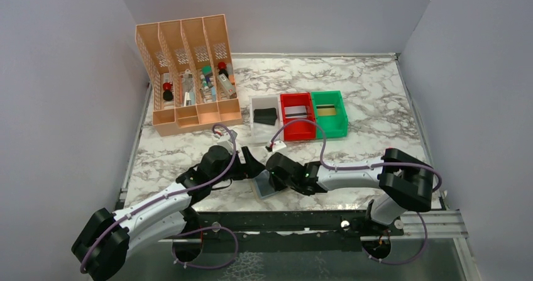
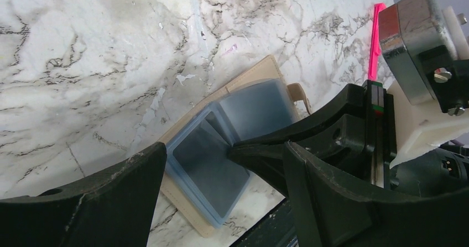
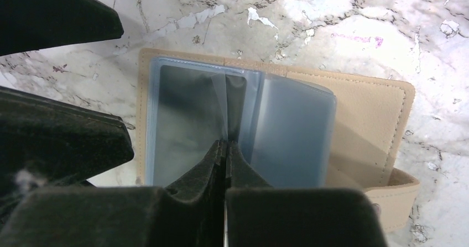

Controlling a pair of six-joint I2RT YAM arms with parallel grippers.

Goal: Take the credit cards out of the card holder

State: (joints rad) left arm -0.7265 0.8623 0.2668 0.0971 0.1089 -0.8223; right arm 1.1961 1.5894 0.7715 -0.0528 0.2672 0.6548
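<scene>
One right arm (image 1: 352, 171) stretches low leftward, fingers (image 3: 260, 180) pinching the card holder (image 3: 376, 109).

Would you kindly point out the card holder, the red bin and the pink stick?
card holder (image 3: 376, 114), right wrist view, tan right cover.
red bin (image 1: 298, 132), top external view, front wall.
pink stick (image 2: 375, 42), left wrist view, mid-length.

Two robot arms, left (image 1: 157, 205) and right (image 1: 358, 171). One tan card holder (image 3: 370, 114) on the counter (image 1: 377, 105). Three small bins: one white (image 1: 264, 100), one red (image 1: 296, 132), one green (image 1: 331, 130). One orange desk organiser (image 1: 188, 121) with four slots. Two cards I can make out: one black (image 1: 265, 115), one grey (image 1: 297, 111). One pink stick (image 2: 376, 37).
</scene>
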